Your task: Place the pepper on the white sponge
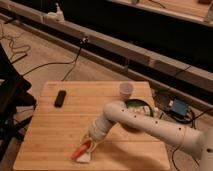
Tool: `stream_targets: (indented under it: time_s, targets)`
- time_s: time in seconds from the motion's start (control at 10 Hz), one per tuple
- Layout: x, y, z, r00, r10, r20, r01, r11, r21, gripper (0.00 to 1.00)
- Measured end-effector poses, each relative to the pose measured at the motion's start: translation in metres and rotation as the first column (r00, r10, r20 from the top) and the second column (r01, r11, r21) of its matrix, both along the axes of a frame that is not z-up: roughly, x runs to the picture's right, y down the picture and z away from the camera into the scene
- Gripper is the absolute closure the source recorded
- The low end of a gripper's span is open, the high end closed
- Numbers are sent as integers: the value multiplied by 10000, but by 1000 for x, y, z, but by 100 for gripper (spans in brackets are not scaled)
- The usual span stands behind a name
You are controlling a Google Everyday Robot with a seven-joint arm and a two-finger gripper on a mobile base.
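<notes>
- A dim room with a bare floor, cables trailing across it, and a long rail running behind the wooden bench (55, 130).
- The bench is a pale, slatted wood top; a black remote (60, 98) lies near its far left part, well apart from everything else.
- A small white cup (126, 90) stands upright near the far edge, just beside a green bowl (140, 107) that is partly hidden by the arm.
- The white arm (145, 124) reaches in from the right, bends at an elbow near the bowl and slopes down toward the near edge of the bench.
- The jaws of the gripper (88, 145) are low over the bench at the near edge, right at the pepper; whether they are wide, narrow or closed on it I cannot tell.
- The pepper (80, 151), orange-red and tapered, lies slanted with its lower end pointing to the near left.
- The white sponge (85, 159) shows just under and beside the pepper, touching it, flat on the bench.
- A blue box (179, 106) sits on the floor to the right of the bench.
</notes>
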State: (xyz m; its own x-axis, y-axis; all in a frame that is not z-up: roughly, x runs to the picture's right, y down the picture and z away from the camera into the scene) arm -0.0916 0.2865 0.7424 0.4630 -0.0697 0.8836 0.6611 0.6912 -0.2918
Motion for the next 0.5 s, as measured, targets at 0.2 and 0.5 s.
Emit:
stream_targets:
  time_s: [0.2,0.5]
  targets:
    - [2,-1,0,10000,2,-23,-2,10000,-20,56]
    - [1,-1,0,10000,-2,-19,2,10000,-20,56]
